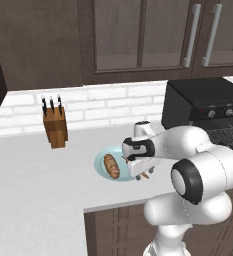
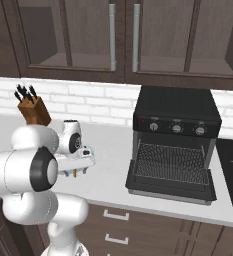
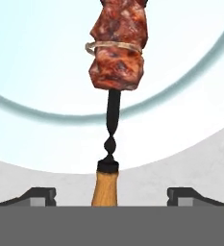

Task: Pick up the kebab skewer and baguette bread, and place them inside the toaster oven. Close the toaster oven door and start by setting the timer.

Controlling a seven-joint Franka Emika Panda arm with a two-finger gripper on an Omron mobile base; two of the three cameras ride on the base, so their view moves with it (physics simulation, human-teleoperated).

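1. Left base view: the gripper (image 1: 141, 173) hangs just right of centre, low over the right edge of the pale blue plate (image 1: 101, 167) on the white counter (image 1: 33, 175). The baguette bread (image 1: 111, 166) lies on the plate's left half. A sliver of the kebab skewer (image 1: 146, 175) peeks out under the hand. The toaster oven (image 1: 208, 102) sits at the right edge, well apart from the plate; the knife block (image 1: 55, 125) stands upper left. Judgement: the step in hand is grasping the skewer, so the hand should come straight down and leave the bread untouched.

2. Right base view: the gripper (image 2: 83, 165) sits at centre left, pointing down. The toaster oven (image 2: 177, 115) is at right, its toaster oven door (image 2: 170, 187) folded down flat and the wire rack (image 2: 172, 162) exposed, so the way in is already free.

3. Hand view: the kebab skewer (image 3: 114, 96) runs up the middle, meat chunks at top, orange-tan handle at bottom centre. The two fingertips (image 3: 36, 196) stand far apart at lower left and lower right, nothing yet between them in contact; the jaws are wide, with the handle centred in the gap. Judgement: close on the handle or the dark shaft just above it, not on the meat. Keep the stick centred, so that neither pad pushes it sideways before the other touches. Lift level afterwards, because a thin stick held near one end may droop or twist.
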